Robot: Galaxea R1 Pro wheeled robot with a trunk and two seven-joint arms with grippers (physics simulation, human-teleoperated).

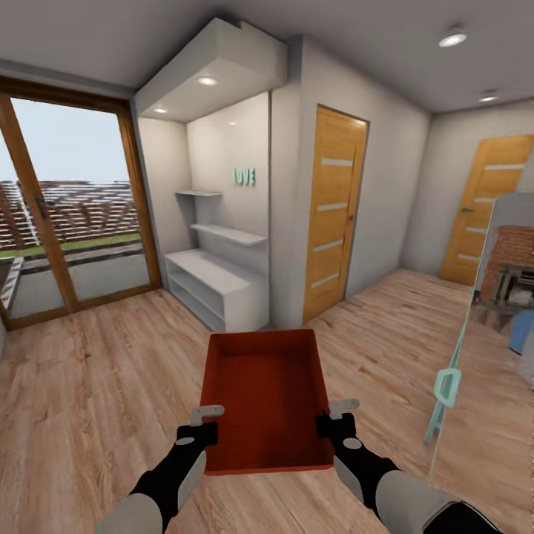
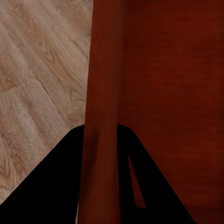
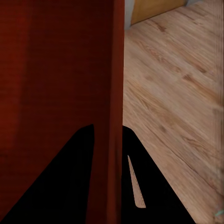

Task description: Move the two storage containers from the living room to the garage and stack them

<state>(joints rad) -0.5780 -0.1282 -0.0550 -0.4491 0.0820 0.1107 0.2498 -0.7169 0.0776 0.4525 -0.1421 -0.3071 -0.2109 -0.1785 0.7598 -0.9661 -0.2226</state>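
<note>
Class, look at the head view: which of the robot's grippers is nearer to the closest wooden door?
Right. The right gripper clamps the storage container's right wall, on the wooden door's side; the left gripper clamps the opposite wall, farther away.

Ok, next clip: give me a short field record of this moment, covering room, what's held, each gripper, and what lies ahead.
room: light wood plank floor, white walls
held item: one orange-red storage container, open top, empty, carried level in front of the robot
left gripper: shut on the container's left wall, one finger each side of it
right gripper: shut on the container's right wall, same way
ahead: white shelf unit in an alcove, wooden door with glass slits, shut
left side: glass patio door
task stage: container in transit, not yet on the floor
</note>
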